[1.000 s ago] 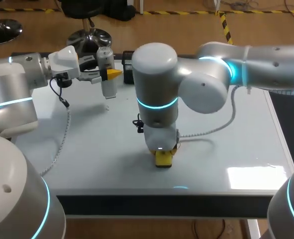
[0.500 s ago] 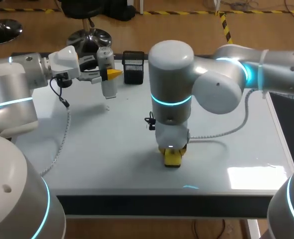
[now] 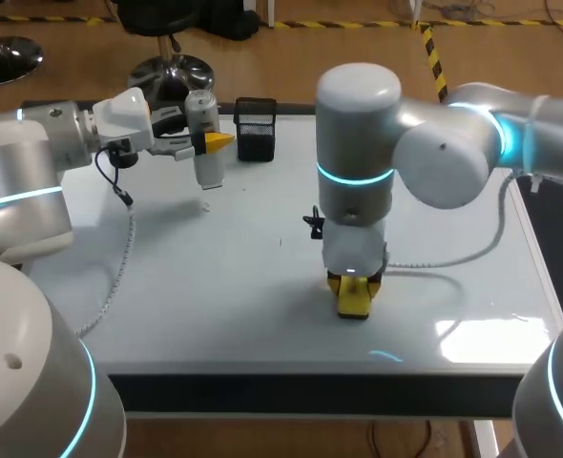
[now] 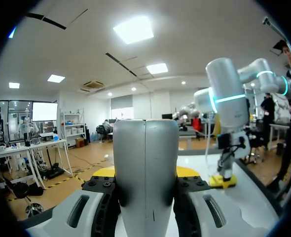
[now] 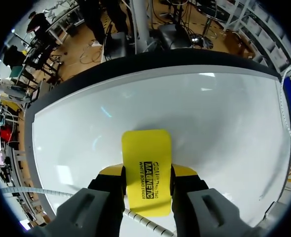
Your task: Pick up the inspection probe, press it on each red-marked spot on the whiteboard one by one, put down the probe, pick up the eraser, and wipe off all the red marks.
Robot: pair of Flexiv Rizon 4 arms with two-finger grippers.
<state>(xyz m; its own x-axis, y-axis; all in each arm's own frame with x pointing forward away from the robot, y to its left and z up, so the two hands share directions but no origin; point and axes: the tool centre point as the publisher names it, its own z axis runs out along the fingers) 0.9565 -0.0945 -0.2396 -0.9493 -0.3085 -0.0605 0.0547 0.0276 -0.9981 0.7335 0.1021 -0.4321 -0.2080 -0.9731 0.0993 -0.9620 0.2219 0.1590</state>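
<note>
The probe (image 3: 203, 134), a grey-white cylinder, hangs upright above the whiteboard's (image 3: 186, 277) far left part, and my left gripper (image 3: 211, 143) is shut on it. In the left wrist view the probe (image 4: 145, 163) fills the gap between the yellow-tipped fingers (image 4: 187, 171). My right gripper (image 3: 355, 286) points straight down near the board's front middle, shut on the yellow eraser (image 3: 354, 298), which rests on the surface. The right wrist view has the eraser (image 5: 146, 170) clamped between its fingers, flat against the whiteboard (image 5: 209, 113). No red mark shows clearly.
A black mesh holder (image 3: 255, 128) stands at the board's far edge, just right of the probe. A cable (image 3: 453, 250) trails from my right wrist across the board's right half. The left arm's cable (image 3: 119, 258) hangs over the left side.
My right arm has slid the eraser to the right along the board. The left arm and the probe have not moved.
</note>
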